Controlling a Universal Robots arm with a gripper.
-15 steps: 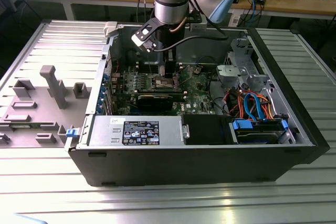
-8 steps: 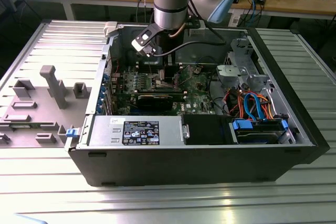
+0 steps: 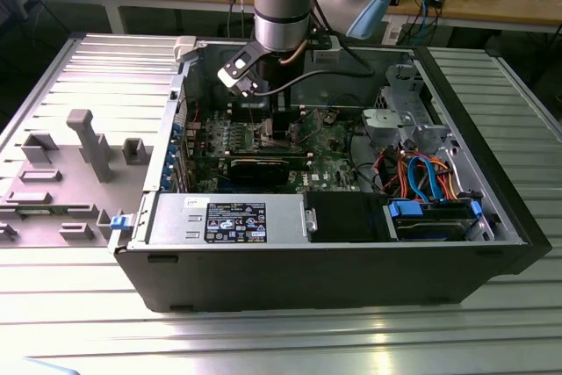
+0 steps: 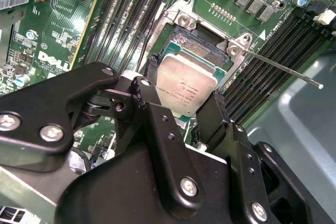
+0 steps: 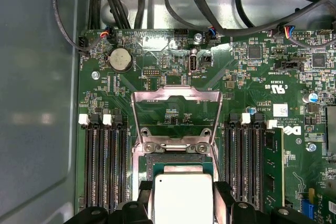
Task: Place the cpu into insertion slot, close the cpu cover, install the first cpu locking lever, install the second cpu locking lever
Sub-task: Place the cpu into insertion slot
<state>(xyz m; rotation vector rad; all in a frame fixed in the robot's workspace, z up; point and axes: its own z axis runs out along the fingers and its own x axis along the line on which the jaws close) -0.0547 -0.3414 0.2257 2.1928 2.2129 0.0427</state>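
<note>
My gripper (image 4: 184, 92) is shut on the cpu (image 4: 186, 83), a square chip with a silver-grey top and a green rim, one black finger on each of two opposite edges. The chip hangs over the near part of the insertion slot (image 4: 198, 44), whose tan contact field shows past the chip's far edge. I cannot tell whether the chip touches the socket. In the first wrist view the cpu (image 5: 181, 199) sits between the fingers of the gripper (image 5: 182, 196), and the cpu cover (image 5: 176, 94) stands swung open beyond the insertion slot (image 5: 178, 159). A thin lever rod (image 4: 283, 66) sticks out sideways, unlatched.
Long black memory slots (image 5: 105, 166) flank the socket on both sides, with a green memory stick (image 5: 273, 166) in one. The arm (image 3: 281, 6) reaches down into the open computer case (image 3: 351, 256). Cable bundles (image 3: 421, 173) lie at the exterior view's right, a grey fixture tray (image 3: 70, 164) at its left.
</note>
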